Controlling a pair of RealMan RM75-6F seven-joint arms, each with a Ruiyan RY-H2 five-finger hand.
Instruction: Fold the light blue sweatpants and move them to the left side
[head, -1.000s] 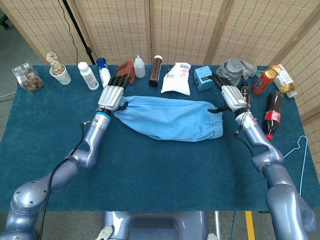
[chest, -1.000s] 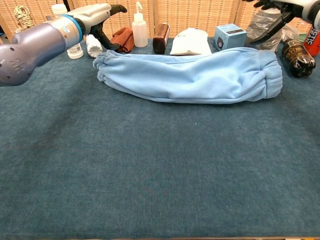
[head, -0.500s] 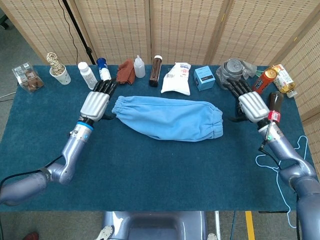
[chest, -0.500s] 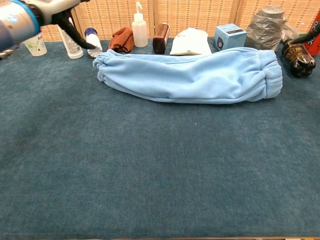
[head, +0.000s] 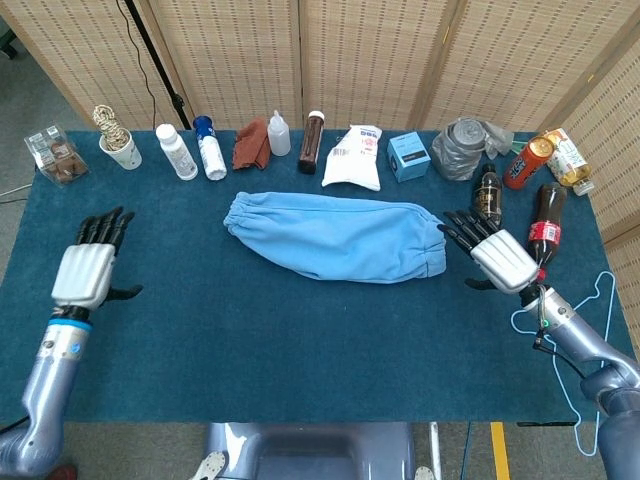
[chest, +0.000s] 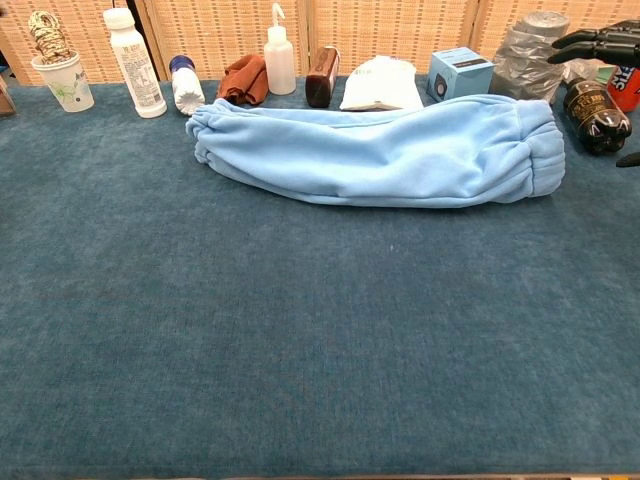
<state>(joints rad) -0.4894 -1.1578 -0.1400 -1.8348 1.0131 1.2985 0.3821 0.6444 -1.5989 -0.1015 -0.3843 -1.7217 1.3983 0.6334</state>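
Observation:
The light blue sweatpants (head: 336, 236) (chest: 380, 150) lie folded lengthwise as one long band across the middle of the dark blue table, cuffs at the left end, waistband at the right. My left hand (head: 88, 266) hovers open over the table's left side, far from the cloth, and is out of the chest view. My right hand (head: 494, 256) is open just right of the waistband, holding nothing; only its fingertips (chest: 598, 40) show at the chest view's right edge.
Along the back edge stand a paper cup (head: 121, 148), white bottles (head: 177, 152), a brown cloth (head: 250, 144), a squeeze bottle (head: 279, 134), a white pouch (head: 354, 156), a blue box (head: 407, 156) and drink bottles (head: 544, 216). A wire hanger (head: 590, 310) hangs off the right.
Both hands have let go of the sweatpants' ends and drawn back toward the near side, the left far out to the left. The sweatpants have not moved.

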